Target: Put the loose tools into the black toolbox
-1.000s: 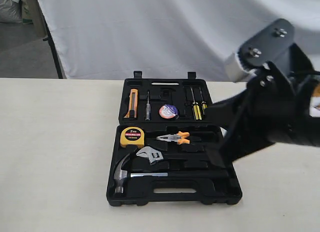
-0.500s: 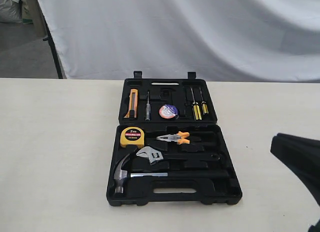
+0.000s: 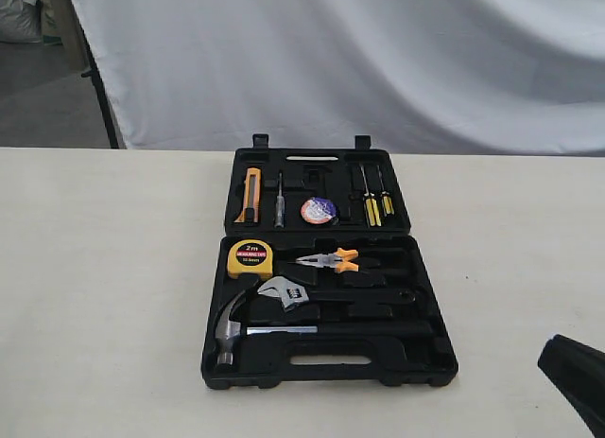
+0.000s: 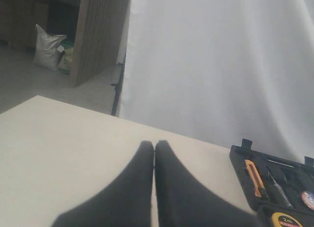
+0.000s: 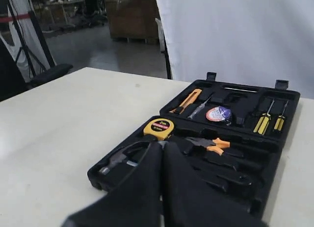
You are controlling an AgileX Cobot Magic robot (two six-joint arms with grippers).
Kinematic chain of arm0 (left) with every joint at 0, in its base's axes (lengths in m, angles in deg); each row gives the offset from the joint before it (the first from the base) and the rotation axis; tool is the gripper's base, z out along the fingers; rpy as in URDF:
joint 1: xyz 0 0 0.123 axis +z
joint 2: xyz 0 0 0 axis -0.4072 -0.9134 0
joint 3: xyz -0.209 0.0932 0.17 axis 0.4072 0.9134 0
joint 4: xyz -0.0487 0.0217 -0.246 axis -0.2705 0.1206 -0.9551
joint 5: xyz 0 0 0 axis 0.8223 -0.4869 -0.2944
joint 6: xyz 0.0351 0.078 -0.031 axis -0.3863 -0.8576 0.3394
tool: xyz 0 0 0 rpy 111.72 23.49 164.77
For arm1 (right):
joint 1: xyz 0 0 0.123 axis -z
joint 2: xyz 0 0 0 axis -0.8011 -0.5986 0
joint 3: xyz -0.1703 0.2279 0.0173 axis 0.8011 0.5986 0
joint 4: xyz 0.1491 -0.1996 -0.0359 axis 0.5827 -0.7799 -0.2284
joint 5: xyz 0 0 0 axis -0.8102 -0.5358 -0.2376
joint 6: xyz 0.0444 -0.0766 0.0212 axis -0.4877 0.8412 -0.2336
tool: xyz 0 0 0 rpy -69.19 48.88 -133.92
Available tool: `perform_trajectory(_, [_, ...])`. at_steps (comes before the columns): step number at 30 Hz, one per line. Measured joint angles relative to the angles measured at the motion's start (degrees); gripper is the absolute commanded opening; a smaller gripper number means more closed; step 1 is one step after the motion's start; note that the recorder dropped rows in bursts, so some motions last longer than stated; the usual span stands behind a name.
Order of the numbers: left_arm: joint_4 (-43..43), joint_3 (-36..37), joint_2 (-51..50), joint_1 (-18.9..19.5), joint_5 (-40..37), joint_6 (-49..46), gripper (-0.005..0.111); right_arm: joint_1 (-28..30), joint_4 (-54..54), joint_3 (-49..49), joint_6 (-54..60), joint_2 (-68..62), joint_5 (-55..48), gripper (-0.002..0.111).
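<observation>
The black toolbox (image 3: 425, 364) is seen lying open on the table (image 3: 104, 296), directly ahead of the right gripper (image 5: 161, 146), whose tips are pressed together with nothing between them. In the half nearer those tips the hammer (image 3: 232, 326), wrench (image 3: 284, 291), pliers (image 3: 331, 260) and tape measure (image 3: 250, 257) are seated (the knife (image 3: 250, 194), tape roll (image 3: 319, 210) and screwdrivers (image 3: 371, 207) are kept in the farther half). The left gripper (image 4: 154, 144) is likewise clenched on nothing, with the case found farther ahead and off to one side of it.
</observation>
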Motion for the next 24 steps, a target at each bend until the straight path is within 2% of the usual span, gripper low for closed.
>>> perform_trajectory(3, [0.0,0.0,0.0,0.0,0.0,0.0,0.001,0.0,-0.1,1.7,-1.3,4.0,0.7,0.000])
perform_trajectory(13, [0.0,0.0,0.0,0.0,0.0,0.0,0.001,0.0,-9.1,2.0,-4.7,14.5,-7.4,0.000])
perform_trajectory(21, [0.0,0.0,0.0,0.0,0.0,0.0,0.001,0.0,-9.3,2.0,-4.8,15.0,-8.0,0.000])
perform_trajectory(24, [0.0,0.0,0.0,0.0,0.0,0.0,0.001,2.6,-9.3,2.0,-5.0,15.0,-8.0,0.000])
